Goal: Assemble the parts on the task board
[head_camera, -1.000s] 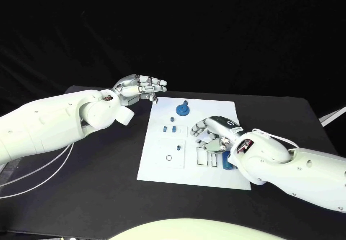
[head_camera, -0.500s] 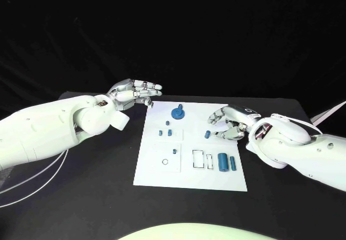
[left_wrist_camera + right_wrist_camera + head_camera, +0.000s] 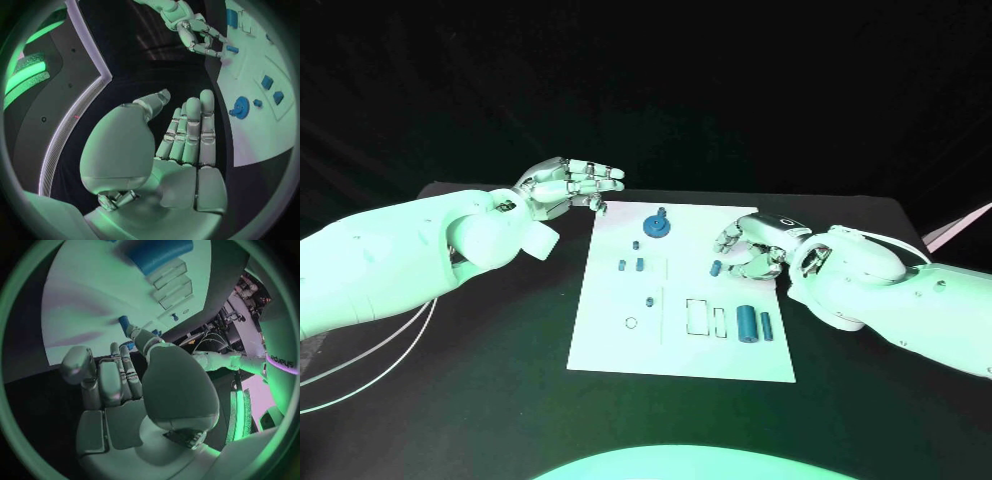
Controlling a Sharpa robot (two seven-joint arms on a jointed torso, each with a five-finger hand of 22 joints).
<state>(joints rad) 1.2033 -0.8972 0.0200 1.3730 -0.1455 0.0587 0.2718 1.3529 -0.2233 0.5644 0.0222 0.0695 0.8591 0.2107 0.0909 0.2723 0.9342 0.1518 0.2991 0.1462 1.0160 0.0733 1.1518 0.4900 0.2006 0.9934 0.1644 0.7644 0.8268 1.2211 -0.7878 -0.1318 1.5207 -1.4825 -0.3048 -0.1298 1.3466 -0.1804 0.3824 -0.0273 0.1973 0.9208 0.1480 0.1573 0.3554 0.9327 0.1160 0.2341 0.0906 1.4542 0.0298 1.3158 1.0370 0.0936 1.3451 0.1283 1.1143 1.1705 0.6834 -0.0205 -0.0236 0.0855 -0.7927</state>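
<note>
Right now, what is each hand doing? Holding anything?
Left hand: open, holding nothing, off the board's corner.
Right hand: reaching for a small blue part on the board.

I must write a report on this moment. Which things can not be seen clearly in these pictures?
- Head view: whether the right hand touches the small blue part or only reaches for it; too small.
- Head view: what the outlines on the task board are; too small.
</note>
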